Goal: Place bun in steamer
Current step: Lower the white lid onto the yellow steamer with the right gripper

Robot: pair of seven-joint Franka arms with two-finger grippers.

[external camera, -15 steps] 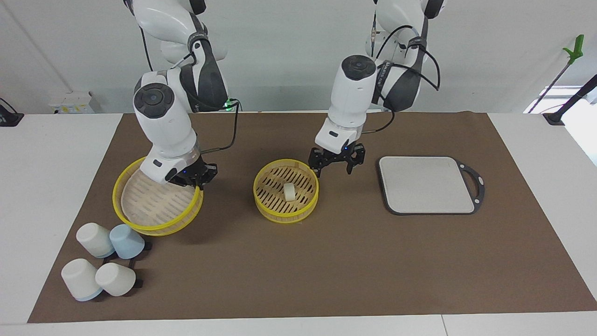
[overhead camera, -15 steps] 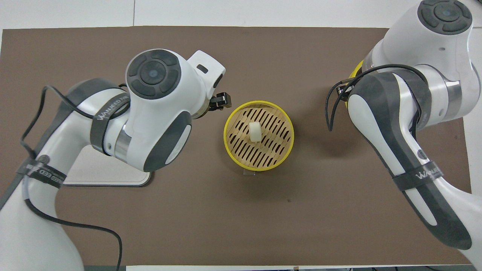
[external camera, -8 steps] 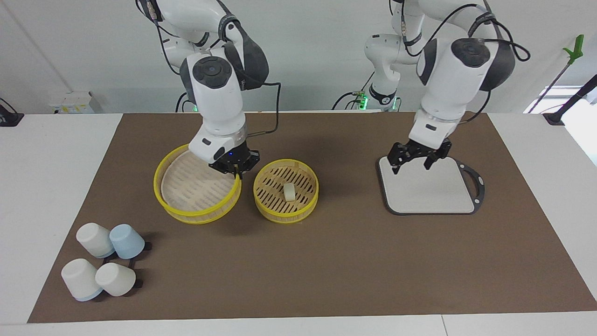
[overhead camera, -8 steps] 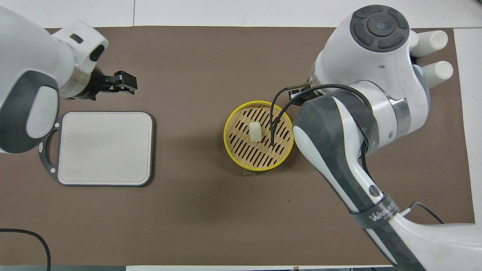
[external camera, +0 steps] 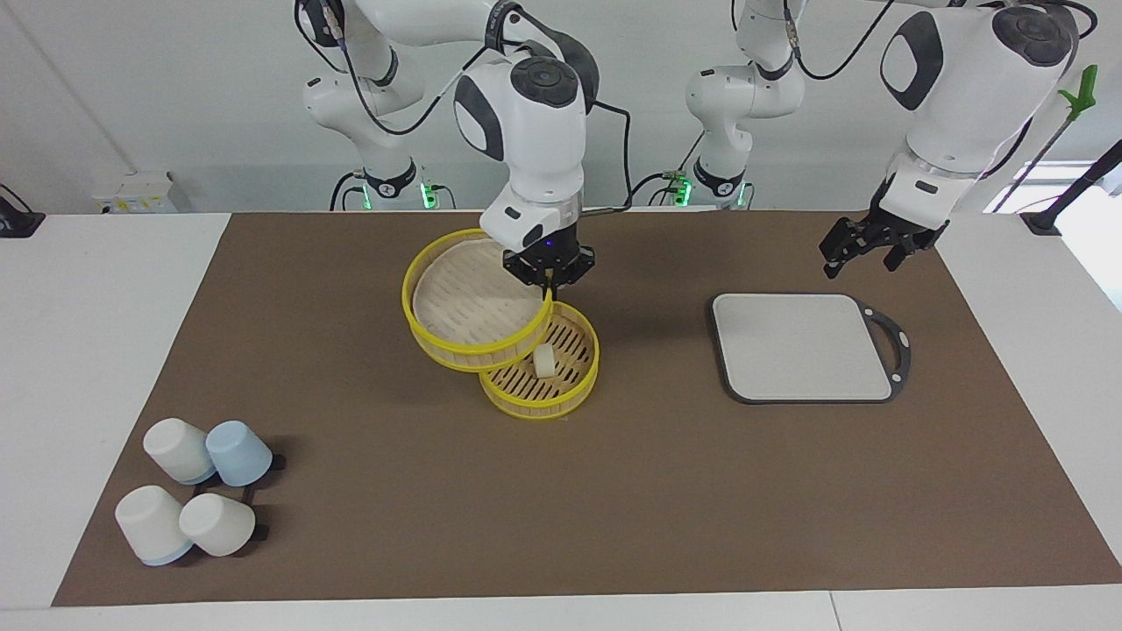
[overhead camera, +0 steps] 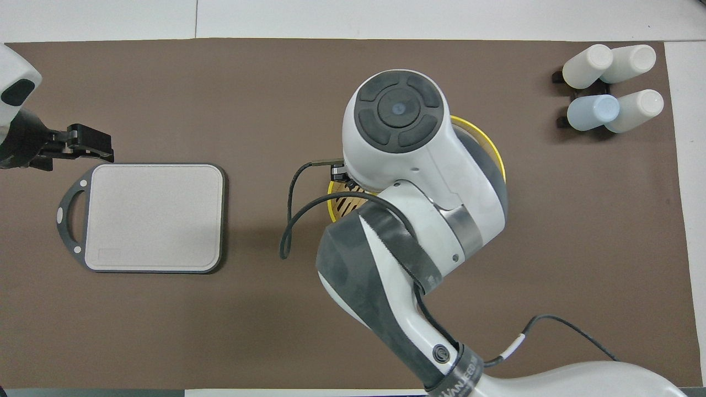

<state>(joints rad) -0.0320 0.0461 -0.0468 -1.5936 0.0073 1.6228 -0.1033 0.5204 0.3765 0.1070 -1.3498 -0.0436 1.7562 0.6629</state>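
Facing view shows bun [external camera: 544, 360] in steamer [external camera: 574, 391], right end effector [external camera: 547, 277] pinching lid [external camera: 469, 307], overhead hides these, left end effector [external camera: 862, 255] spread

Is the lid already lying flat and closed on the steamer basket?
No: the lid hangs tilted from the right gripper, and the bun shows uncovered.
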